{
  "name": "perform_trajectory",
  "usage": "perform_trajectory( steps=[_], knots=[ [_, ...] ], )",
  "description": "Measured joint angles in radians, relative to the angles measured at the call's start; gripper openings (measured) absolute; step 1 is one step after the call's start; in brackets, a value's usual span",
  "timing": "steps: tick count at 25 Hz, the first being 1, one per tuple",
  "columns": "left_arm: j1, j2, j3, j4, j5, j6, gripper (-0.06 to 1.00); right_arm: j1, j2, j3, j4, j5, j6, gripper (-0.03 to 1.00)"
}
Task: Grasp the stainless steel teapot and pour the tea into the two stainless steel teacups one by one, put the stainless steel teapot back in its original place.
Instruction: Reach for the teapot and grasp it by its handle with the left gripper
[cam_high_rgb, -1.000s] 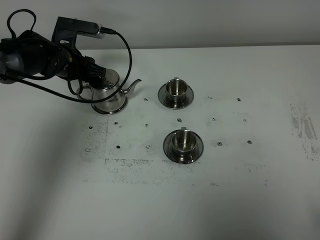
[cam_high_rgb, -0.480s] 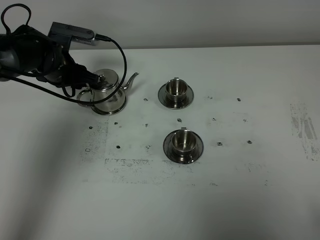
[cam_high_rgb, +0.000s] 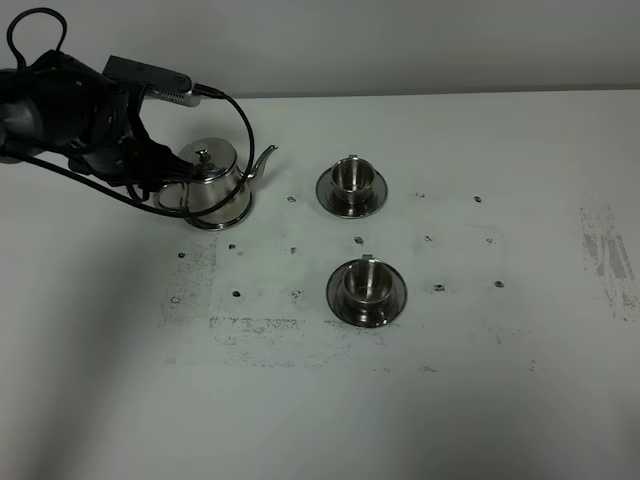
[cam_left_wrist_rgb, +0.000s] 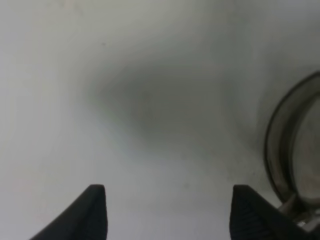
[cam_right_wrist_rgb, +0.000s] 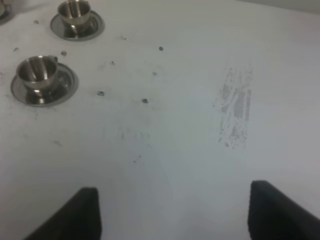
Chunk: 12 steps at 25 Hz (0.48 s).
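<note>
Hovering low by the teapot (cam_high_rgb: 216, 182) — left gripper (cam_left_wrist_rgb: 167, 190) spread apart

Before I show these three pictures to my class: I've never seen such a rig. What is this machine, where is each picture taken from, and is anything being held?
This is a robot with two arms, each ending in an end effector, a two-fingered clamp. One picture looks down from a high camera; the other two come from cameras on the wrists. On the white table stand a shiny conical steel teapot and two small steel cups, one farther, one nearer, each on a round saucer. The black left arm reaches beside the teapot. Its end effector is open, with only table between the fingers. The right end effector is open too. Nothing is held.
</note>
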<state>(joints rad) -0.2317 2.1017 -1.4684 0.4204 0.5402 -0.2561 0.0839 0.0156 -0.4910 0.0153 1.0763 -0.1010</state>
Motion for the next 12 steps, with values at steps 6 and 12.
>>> perform_trajectory(
  steps=[6, 12],
  knots=[
    [-0.008, 0.000, 0.000, -0.048, 0.024, 0.089, 0.51, 0.000, 0.000, 0.000, 0.000, 0.000, 0.000, 0.59],
    [-0.008, 0.000, 0.000, -0.093, 0.059, 0.174, 0.51, 0.000, 0.000, 0.000, 0.000, 0.000, 0.000, 0.59]
  ],
)
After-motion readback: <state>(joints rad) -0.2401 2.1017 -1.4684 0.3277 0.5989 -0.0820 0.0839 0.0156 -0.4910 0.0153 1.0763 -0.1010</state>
